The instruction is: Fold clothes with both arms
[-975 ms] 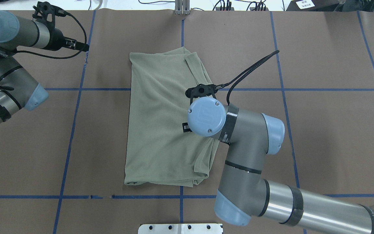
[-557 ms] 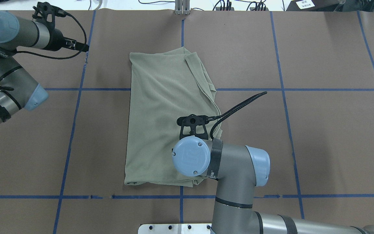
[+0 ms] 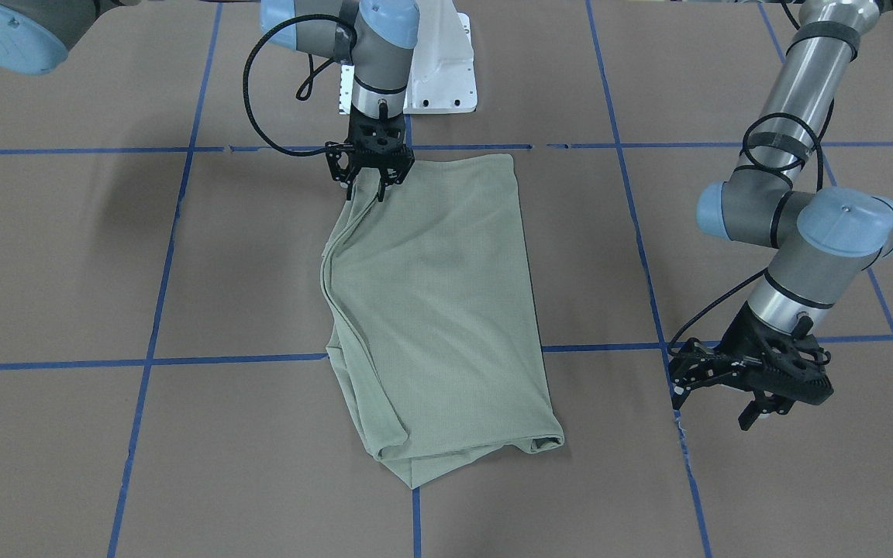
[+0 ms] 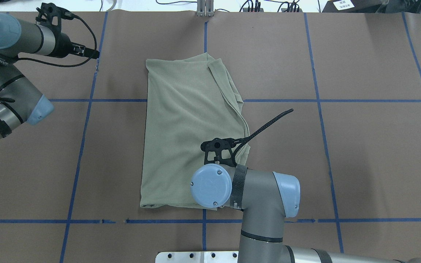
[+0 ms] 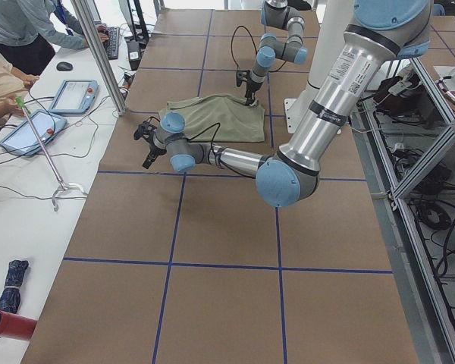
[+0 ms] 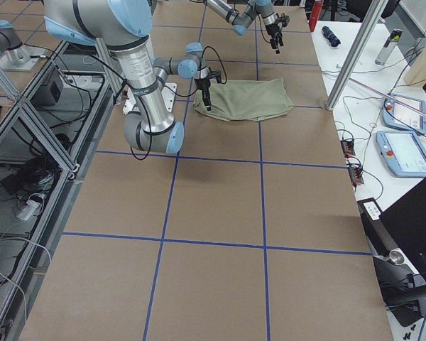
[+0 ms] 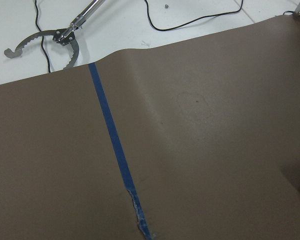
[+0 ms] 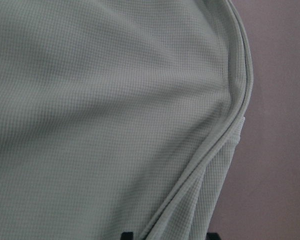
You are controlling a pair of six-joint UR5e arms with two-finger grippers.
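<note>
Between the right gripper's [image 3: 377, 189] fingers [image 3: 381, 191], the shirt's [image 3: 439, 310] near-corner edge.

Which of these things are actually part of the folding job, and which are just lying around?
Part of the job:
- green shirt
- right gripper, at the shirt's corner
- left gripper, off the shirt

Lying about:
- metal grabber tool
- tablets

The silver-grey right arm [image 4: 265, 204] with light-blue joint caps points its wrist straight down, its black two-finger right hand [image 3: 369, 172] lowered, fingers [image 3: 381, 186] partly open. The matching left arm [image 3: 799, 155] bends at the elbow, its black left hand [image 3: 725, 391] angled downward off to the side, fingers parted.
</note>
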